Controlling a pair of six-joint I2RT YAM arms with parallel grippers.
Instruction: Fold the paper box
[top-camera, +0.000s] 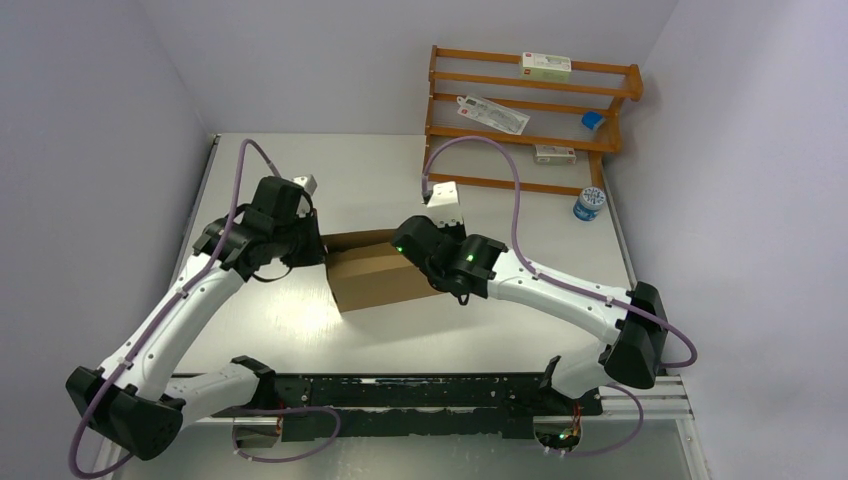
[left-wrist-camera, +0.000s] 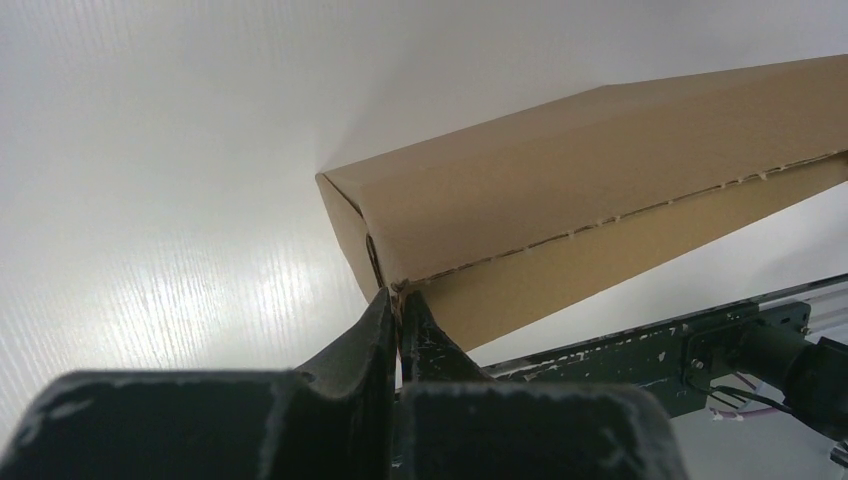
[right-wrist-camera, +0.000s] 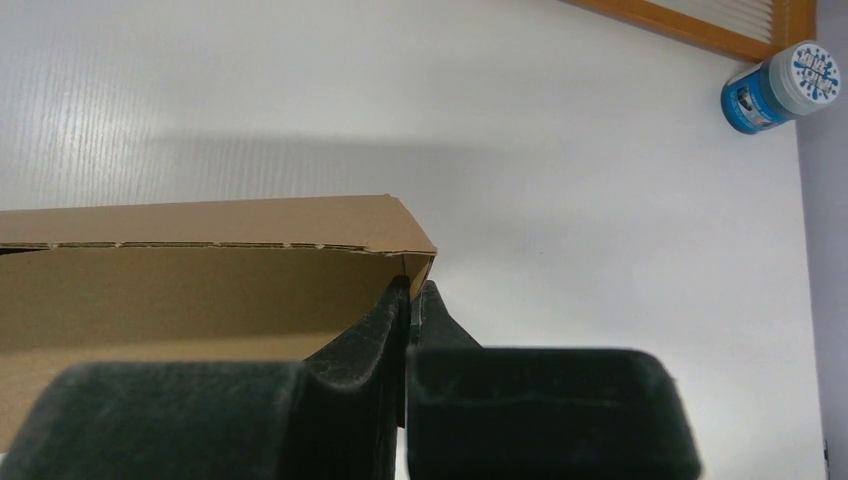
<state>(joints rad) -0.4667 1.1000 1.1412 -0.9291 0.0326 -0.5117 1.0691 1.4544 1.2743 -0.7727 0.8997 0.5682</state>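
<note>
The paper box (top-camera: 378, 274) is a brown cardboard mailer standing partly folded at mid-table, its long panel tilted up. My left gripper (top-camera: 322, 252) is at its left end and my right gripper (top-camera: 408, 252) at its right end. In the left wrist view the left gripper (left-wrist-camera: 402, 293) is shut, its tips pinching the paper box (left-wrist-camera: 600, 170) at the corner where the perforated fold line ends. In the right wrist view the right gripper (right-wrist-camera: 414, 287) is shut on the end wall of the paper box (right-wrist-camera: 200, 290), just under its top corner.
A wooden rack (top-camera: 530, 110) with small white cartons and a blue item stands at the back right. A white-capped jar (top-camera: 588, 204), also in the right wrist view as the jar (right-wrist-camera: 780, 88), sits on the table beside it. The black rail (top-camera: 420, 392) runs along the near edge.
</note>
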